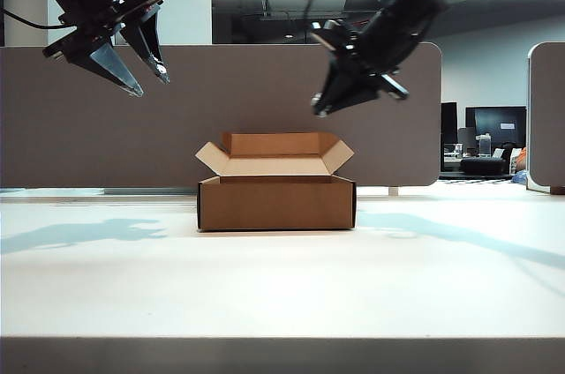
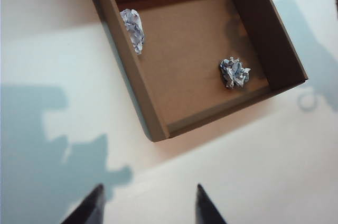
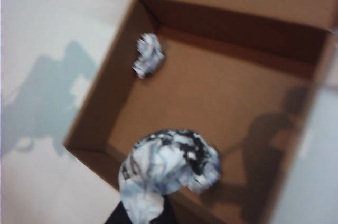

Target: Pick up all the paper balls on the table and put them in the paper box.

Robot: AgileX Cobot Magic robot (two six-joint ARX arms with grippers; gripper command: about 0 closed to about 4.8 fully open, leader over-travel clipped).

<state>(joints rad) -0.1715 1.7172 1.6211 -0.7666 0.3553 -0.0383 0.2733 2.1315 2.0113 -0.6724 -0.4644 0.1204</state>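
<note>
The paper box (image 1: pixel 275 202) stands open mid-table (image 1: pixel 282 286), flaps spread. In the left wrist view two paper balls lie inside it, one against a side wall (image 2: pixel 132 29) and one near a corner (image 2: pixel 234 72). My left gripper (image 1: pixel 150 85) hangs high to the left of the box, open and empty, fingertips apart over bare table (image 2: pixel 149 189). My right gripper (image 1: pixel 323 109) hovers above the box's right side, shut (image 3: pixel 143 216) on a third paper ball (image 3: pixel 169 166) over the box's rim (image 3: pixel 87 147). Another ball (image 3: pixel 149 55) shows inside below it.
A grey-brown partition panel (image 1: pixel 53 127) runs behind the box, with a second panel (image 1: pixel 547 109) at the far right. The table's front edge (image 1: pixel 282 339) is close to the camera. Arm shadows fall on the tabletop on both sides of the box.
</note>
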